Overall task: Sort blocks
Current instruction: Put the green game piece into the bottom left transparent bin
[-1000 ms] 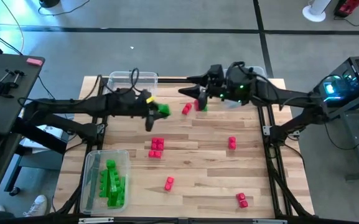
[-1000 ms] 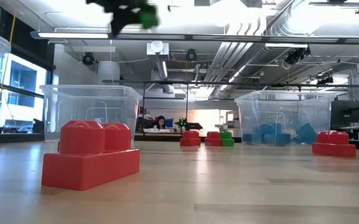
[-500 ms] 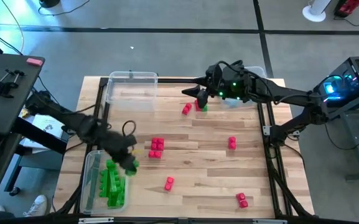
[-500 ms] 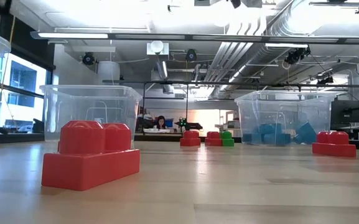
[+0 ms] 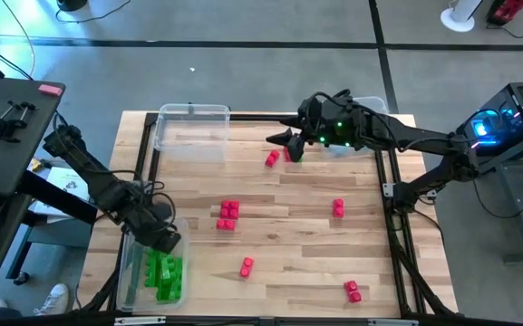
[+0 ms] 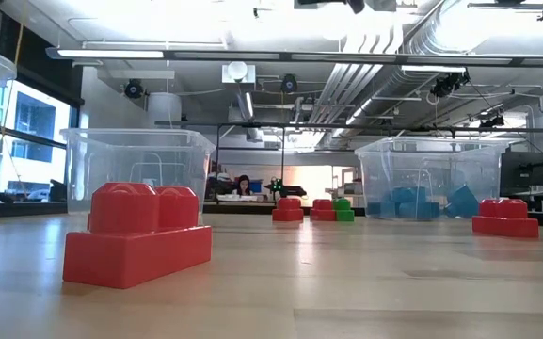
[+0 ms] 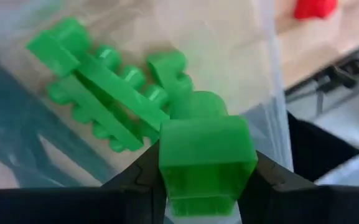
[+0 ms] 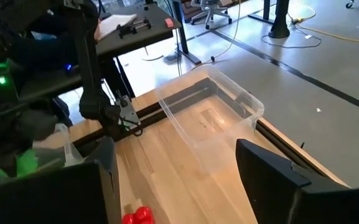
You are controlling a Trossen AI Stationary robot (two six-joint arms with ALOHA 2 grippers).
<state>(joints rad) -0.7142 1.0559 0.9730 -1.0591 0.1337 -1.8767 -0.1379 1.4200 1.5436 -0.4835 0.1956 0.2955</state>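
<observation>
My left gripper [image 5: 164, 240] hangs over the clear bin [image 5: 136, 264] at the table's near left corner and is shut on a green block [image 7: 207, 163]. Several green blocks [image 7: 114, 93] lie loose on that bin's bottom. My right gripper [image 5: 286, 141] is open above the far middle of the table, over a red block [image 5: 271, 159] and a red and green pair [image 5: 293, 155]. More red blocks [image 5: 228, 215] rest on the wood. Blue blocks [image 6: 422, 202] lie in the far right bin. My left gripper pinches the green block by two opposite side faces [image 7: 167, 168], one finger on each. The fingers come from above, pointing down into the bin. The block is lifted clear, above the green blocks lying in the bin.
An empty clear bin [image 5: 191, 127] stands at the far left of the table. The bin with blue blocks [image 5: 374, 107] lies partly under the right arm. Single red blocks [image 5: 337, 208] [image 5: 246, 266] [image 5: 353, 291] are scattered over the right and near half. A metal frame [image 5: 395, 226] borders the table.
My left gripper has swung from the far middle of the table toward the near left corner, carrying the green block with it, and now hangs over the bin of green blocks. My right gripper has stayed near the far middle.
</observation>
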